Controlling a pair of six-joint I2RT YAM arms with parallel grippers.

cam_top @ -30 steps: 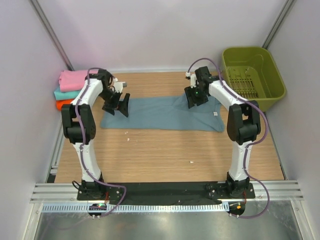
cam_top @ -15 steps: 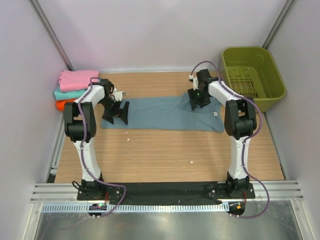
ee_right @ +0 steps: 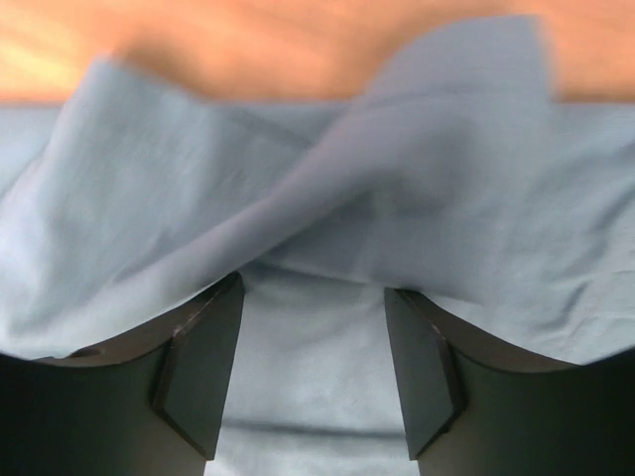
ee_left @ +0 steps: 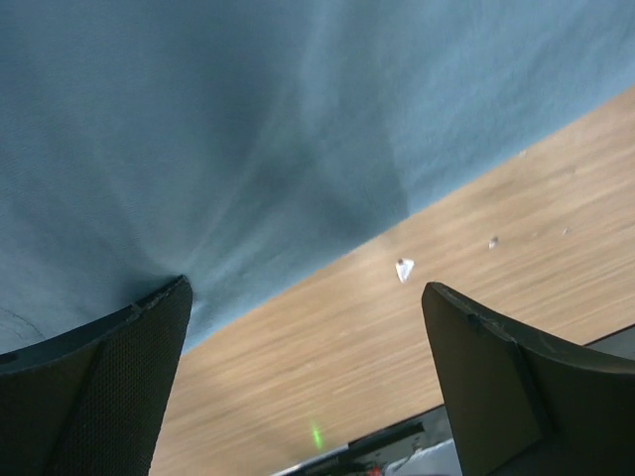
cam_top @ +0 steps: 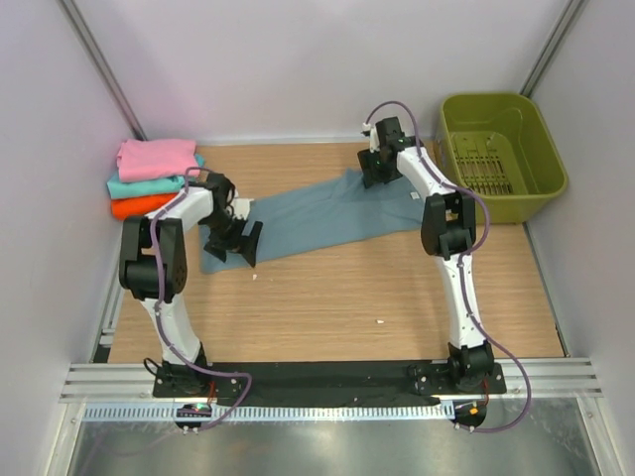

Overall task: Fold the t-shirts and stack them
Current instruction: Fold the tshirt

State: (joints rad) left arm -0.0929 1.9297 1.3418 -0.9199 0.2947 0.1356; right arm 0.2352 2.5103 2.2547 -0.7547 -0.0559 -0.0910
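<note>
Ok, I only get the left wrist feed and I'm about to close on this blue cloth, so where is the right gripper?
Observer: The right gripper is at the far end of the same blue-grey t-shirt, with its fingers part open on the cloth.
Operator: Is the shirt lying square to the table edge?
Observer: No, it runs diagonally, from the left gripper at its near left end up to the far right.
Operator: And the folded ones?
Observer: In the far left corner, a pink t-shirt lies on a teal t-shirt, which lies on an orange t-shirt.
</note>
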